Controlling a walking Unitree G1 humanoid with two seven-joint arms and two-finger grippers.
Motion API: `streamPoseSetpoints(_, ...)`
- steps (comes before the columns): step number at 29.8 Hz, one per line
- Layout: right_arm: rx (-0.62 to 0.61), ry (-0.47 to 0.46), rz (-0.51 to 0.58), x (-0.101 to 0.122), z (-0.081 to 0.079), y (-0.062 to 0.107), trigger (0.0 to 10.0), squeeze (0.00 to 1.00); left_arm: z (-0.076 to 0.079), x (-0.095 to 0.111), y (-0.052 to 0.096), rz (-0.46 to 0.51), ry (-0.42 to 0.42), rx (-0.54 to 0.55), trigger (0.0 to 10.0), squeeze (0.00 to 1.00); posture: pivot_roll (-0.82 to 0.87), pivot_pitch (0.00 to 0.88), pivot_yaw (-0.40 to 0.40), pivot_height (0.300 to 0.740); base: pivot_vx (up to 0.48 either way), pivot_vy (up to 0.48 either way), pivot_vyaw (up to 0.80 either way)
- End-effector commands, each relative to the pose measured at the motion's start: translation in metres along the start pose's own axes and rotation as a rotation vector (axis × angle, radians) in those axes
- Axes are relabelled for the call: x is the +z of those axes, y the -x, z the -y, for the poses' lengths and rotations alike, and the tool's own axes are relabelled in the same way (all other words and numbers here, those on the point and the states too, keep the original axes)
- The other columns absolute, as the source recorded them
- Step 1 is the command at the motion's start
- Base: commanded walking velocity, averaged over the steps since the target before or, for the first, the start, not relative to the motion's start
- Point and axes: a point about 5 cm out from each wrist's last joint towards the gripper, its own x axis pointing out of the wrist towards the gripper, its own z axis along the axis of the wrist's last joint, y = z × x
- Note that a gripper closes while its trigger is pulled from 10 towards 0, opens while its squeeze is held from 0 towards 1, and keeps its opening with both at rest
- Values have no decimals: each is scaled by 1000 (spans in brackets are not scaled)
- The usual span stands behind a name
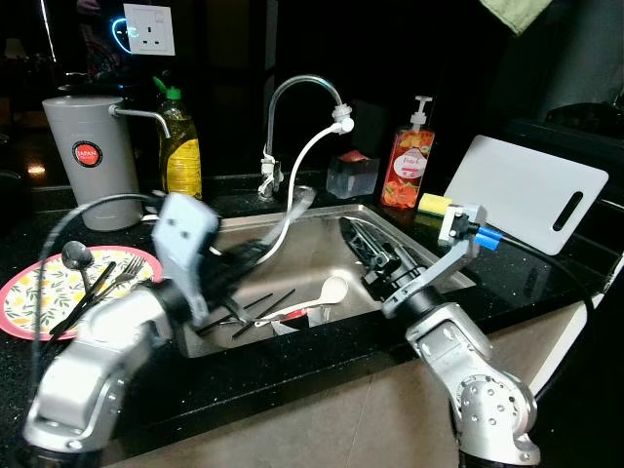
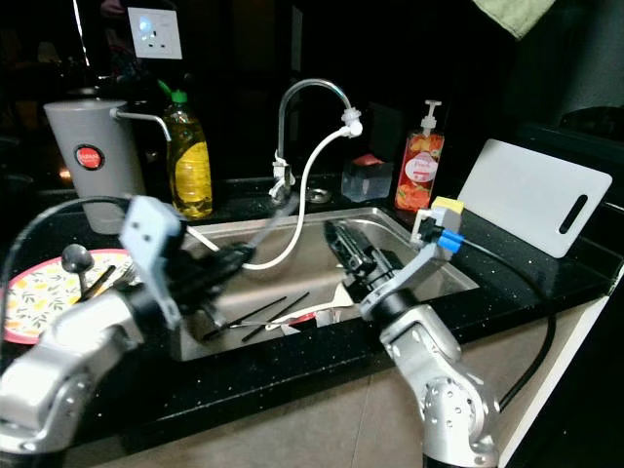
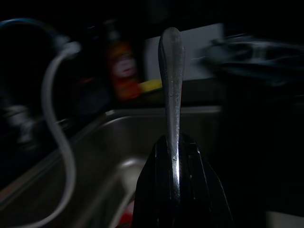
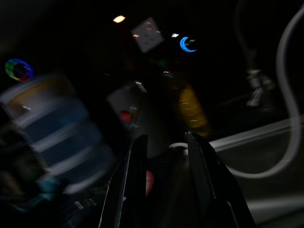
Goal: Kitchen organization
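Over the steel sink (image 1: 409, 226) in the dark surface (image 1: 322, 361), the left gripper (image 3: 173, 166) clenches a metal utensil handle (image 3: 171, 85), probably for the plate (image 1: 39, 292), while the right gripper (image 4: 166, 156) hovers released.

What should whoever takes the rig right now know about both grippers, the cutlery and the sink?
Left gripper: shut on a metal utensil handle, held over the left side of the sink.
Right gripper: open, holding nothing, held above the sink on its right side.
In the sink basin: black chopsticks and a white spoon.
On the patterned plate on the counter to the left: a fork, a ladle and more dark utensils.
Done: some cutlery sits on the plate.
Left: likely place the held utensil, then clear the chopsticks and spoon from the sink.
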Motion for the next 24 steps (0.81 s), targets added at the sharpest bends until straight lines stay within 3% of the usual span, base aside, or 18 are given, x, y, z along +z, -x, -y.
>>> streamPoseSetpoints(1, 6, -48, 28, 6, -1, -1, 10000, 0, 11, 3, -5, 18, 8, -66, 10000, 0, -66, 0, -80, 740, 0, 0, 0)
streamPoseSetpoints(11, 7, -193, 67, 19, 1, -1, 10000, 0, 13, 4, -8, 27, -8, -102, 10000, 0, -81, 0, -78, 740, 0, 0, 0)
streamPoseSetpoints(16, 26, -207, 52, 20, -1, 3, 10000, 0, -3, 6, -9, 36, -13, 5, 10000, 0, -83, 0, -70, 740, 0, 0, 0)
streamPoseSetpoints(24, 48, -231, 49, 21, -5, 5, 10000, 0, -6, 4, -9, 18, -33, -2, 10000, 0, -93, 0, -70, 740, 0, 0, 0)
